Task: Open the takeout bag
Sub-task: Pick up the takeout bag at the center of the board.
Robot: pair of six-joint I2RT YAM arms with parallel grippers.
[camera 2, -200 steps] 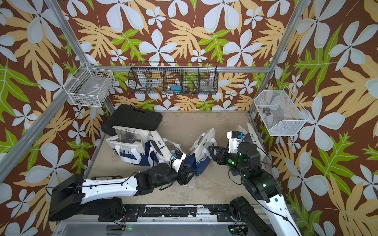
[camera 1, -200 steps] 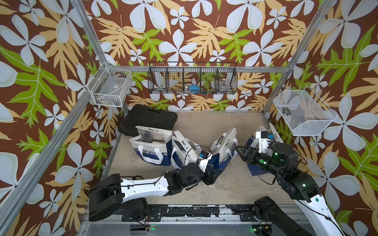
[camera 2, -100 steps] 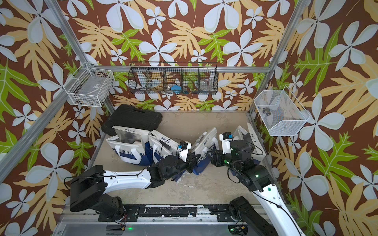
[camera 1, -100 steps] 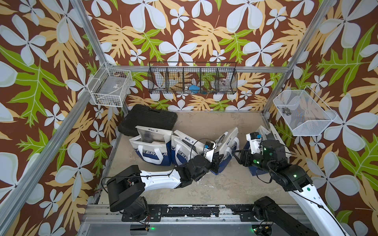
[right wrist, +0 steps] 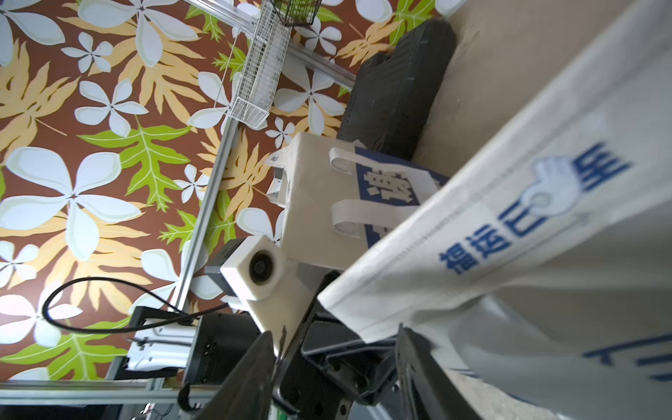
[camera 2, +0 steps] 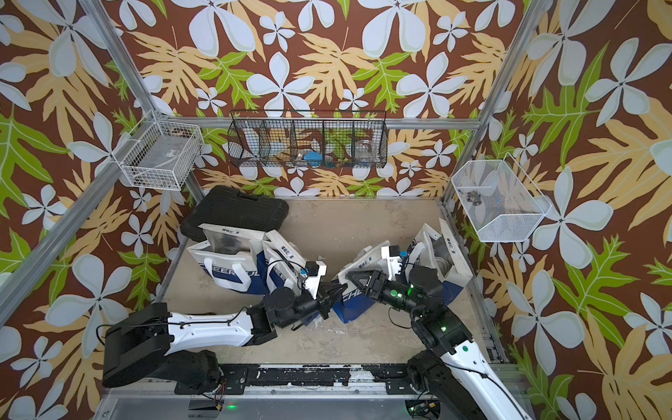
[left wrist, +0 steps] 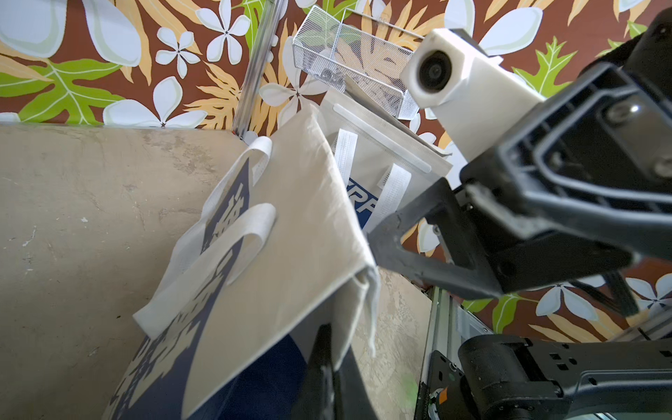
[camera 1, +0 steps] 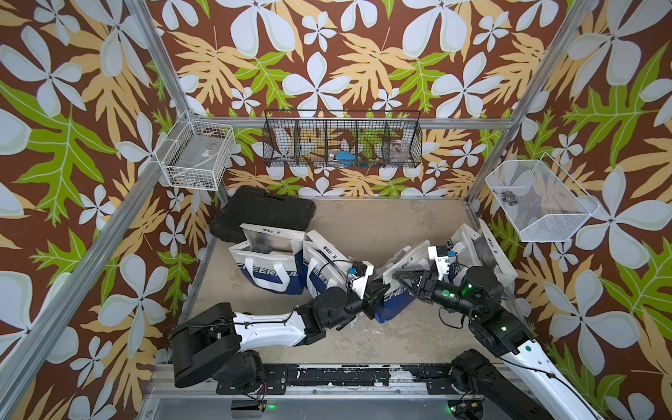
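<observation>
**Counting four bags, two claws on one**

Bags: four, white and blue. The leftmost bag and second bag stand side by side near the left edge of the table. The right bag leans at the right edge. The middle bag sits tilted, front centre.

Left claw is clamped on that bag's near edge. Right claw has its jaws apart, with the bag's flap corner between them.

One black case lies in the back-left corner, just behind the leftmost bag.

Three baskets hang on the walls: white wire basket, black wire basket, white mesh basket.

Both arms crowd the front centre. Bare table shows at back centre and along the front edge.
</observation>
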